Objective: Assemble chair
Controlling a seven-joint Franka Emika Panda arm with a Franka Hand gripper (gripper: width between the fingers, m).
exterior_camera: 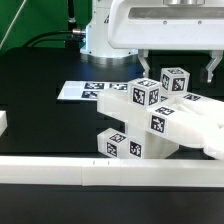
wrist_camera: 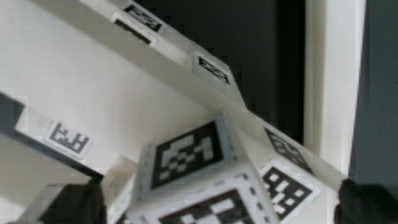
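A long white rail [exterior_camera: 110, 172] lies nearest, across the front of the black table [exterior_camera: 40, 125]. A short white block [exterior_camera: 3, 124] sits at about 9 o'clock, at the edge of the exterior view.

Just behind the rail is the chair [exterior_camera: 160, 118], at about 4 o'clock from the middle of the exterior view. It is a pile of chunky white parts with black-and-white tags. A small tagged block is low at the front. A post leans up from it, and a big flat slab lies tipped toward 3 o'clock. Two more tagged ends stick up on top.

Farther back, at about 11 o'clock from the chair, the marker board [exterior_camera: 85, 91] lies flat on the table.

The gripper [exterior_camera: 178, 66] hangs right over the top of the chair, at 12 o'clock from it. Its fingers [exterior_camera: 146, 66] are spread apart, one on each side of the top tagged post. In the wrist view the tagged post end [wrist_camera: 214, 170] sits between the two dark fingertips [wrist_camera: 71, 205]. I cannot tell if they touch it.

The white robot arm [exterior_camera: 120, 30] stands farthest back, at 12 o'clock.
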